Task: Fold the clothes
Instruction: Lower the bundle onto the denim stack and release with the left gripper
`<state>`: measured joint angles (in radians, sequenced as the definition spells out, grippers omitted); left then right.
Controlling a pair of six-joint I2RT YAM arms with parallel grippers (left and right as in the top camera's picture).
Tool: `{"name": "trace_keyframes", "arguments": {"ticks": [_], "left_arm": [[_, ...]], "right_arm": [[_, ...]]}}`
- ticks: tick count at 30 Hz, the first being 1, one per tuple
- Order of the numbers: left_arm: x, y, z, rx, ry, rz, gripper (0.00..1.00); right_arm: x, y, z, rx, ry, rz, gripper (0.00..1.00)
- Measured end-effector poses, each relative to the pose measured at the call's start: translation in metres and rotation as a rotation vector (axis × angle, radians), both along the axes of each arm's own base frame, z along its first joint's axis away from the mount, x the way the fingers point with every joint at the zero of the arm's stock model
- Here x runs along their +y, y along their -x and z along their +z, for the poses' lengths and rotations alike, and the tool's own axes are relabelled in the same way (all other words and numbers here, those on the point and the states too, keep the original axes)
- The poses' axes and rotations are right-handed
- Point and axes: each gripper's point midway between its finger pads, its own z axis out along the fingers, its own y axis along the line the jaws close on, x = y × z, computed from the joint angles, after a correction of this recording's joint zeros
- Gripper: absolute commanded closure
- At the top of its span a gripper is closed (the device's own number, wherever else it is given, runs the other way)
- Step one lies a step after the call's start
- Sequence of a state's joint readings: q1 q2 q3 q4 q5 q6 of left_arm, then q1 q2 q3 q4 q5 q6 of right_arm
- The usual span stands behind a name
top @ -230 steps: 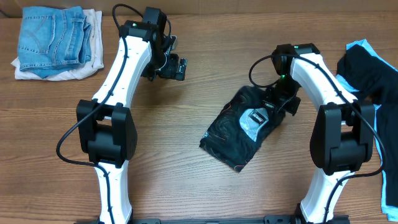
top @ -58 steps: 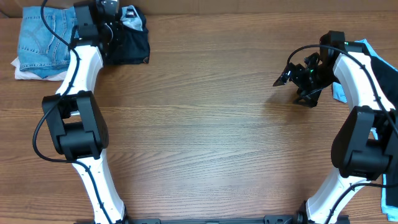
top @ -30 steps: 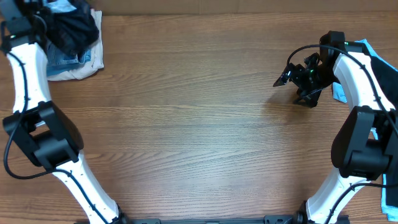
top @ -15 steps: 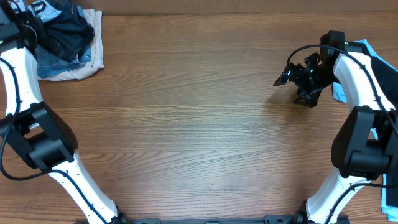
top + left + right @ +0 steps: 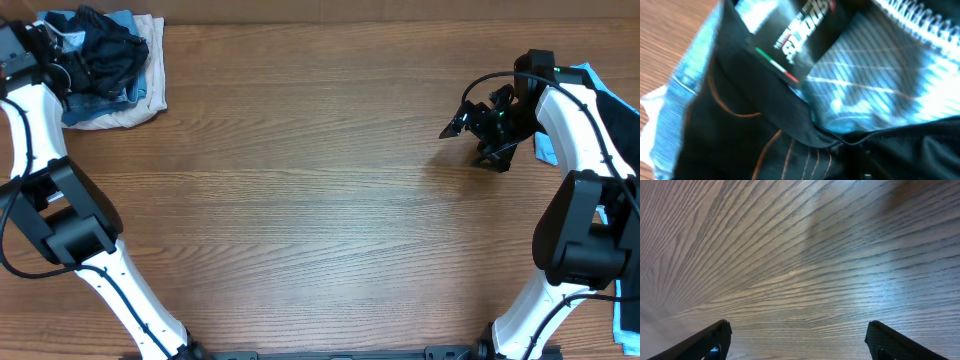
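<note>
Overhead shows the black jersey bundled on the jeans at the counter's far-left corner, with the left hand beside it; whether that hand is apart or gripping I cannot tell. Placing it well means lifting straight off so no fold drags. Left wrist alone shows white lettering and orange lines; right wrist shows the right hand wide apart above wood.

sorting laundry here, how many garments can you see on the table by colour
black jersey: 1
blue denim: 1
white garment: 1
black-and-light-blue garment: 1, partly hidden by the right arm
total: 4
</note>
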<state>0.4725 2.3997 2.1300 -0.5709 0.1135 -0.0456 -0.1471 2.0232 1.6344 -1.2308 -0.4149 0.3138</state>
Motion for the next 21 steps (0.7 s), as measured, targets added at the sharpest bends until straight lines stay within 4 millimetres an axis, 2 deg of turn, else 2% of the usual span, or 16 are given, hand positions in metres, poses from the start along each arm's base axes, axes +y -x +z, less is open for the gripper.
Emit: {"name": "trace_keyframes", "arguments": {"ticks": [2,5,6,12,21], "left_arm": [[-0.007,0.002,-0.004,0.016,0.028,-0.01,0.17],[-0.02,0.005,-0.009,0.043,0.073,-0.028,0.0],[-0.024,0.007,-0.011,0.053,0.093,-0.024,0.0],[-0.049,0.027,-0.021,0.137,0.257,0.027,0.0],[-0.076,0.021,-0.018,0.119,0.369,-0.006,0.15]], "right_arm": [[0.0,0.0,0.0,0.0,0.0,0.0,0.09],[0.0,0.0,0.0,0.0,0.0,0.0,0.09],[0.0,0.0,0.0,0.001,0.0,0.0,0.09],[0.0,-0.001,0.0,-0.004,0.001,0.0,0.09],[0.0,-0.003,0.0,-0.012,0.002,0.0,0.09]]}}
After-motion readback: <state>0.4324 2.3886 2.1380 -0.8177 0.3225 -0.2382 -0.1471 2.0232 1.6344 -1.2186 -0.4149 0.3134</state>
